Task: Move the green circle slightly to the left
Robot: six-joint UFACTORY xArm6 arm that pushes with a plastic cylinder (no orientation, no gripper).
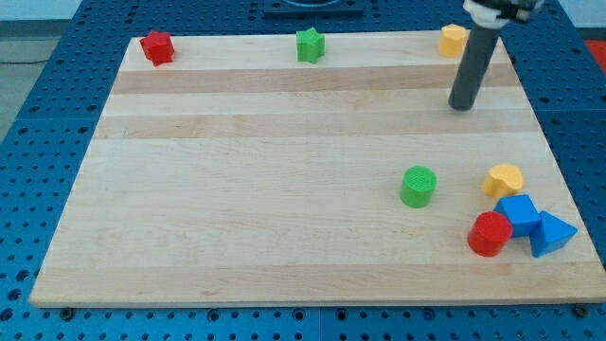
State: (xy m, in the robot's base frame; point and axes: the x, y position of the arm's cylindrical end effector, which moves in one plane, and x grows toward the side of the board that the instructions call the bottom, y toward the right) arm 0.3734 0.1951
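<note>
The green circle [418,186] is a short green cylinder standing on the wooden board [284,189], right of the board's middle and toward the view's bottom. My tip [461,106] rests on the board near the view's top right, well above the green circle and slightly to its right, apart from it. The dark rod rises from the tip toward the view's top edge.
A yellow block [503,179], a red cylinder [490,234] and two blue blocks [518,214] [551,234] cluster right of the green circle. Along the top edge stand a red block [157,46], a green star block [310,44] and a yellow block [453,40].
</note>
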